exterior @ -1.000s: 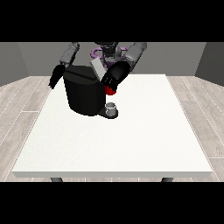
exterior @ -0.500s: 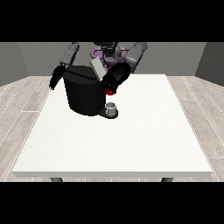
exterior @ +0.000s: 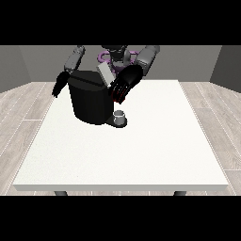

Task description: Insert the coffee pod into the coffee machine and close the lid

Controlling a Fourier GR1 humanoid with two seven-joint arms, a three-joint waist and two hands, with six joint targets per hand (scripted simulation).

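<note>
Looking for the coffee pod first, I can pick it out between the fingers of the hand at the view's right. What I also see is the squat black cylindrical coffee machine (exterior: pixel 91 101) standing near the far left part of the large white table (exterior: pixel 141 150), with its pale grey lid (exterior: pixel 105 74) tilted up and back, plainly not shut. A small grey cup (exterior: pixel 120 115) stands on the machine's low base, just beside the body. The black hand at the view's right (exterior: pixel 123 84) hangs right next to the raised lid, fingers pointing down and only slightly bent, holding the red coffee pod; whether it touches the lid I cannot tell. The black hand at the view's left (exterior: pixel 59 84) hangs beside the machine's far flank, apart from it, and its fingers are too small for me to read. My judgement is that the insertion of the pod is the step in hand. The risk from here is that the pod comes down on the holder's edge at an angle and slides off it, or pushes the whole machine sideways across the table, since nothing braces it. A low sweep could also knock the cup off the base.
</note>
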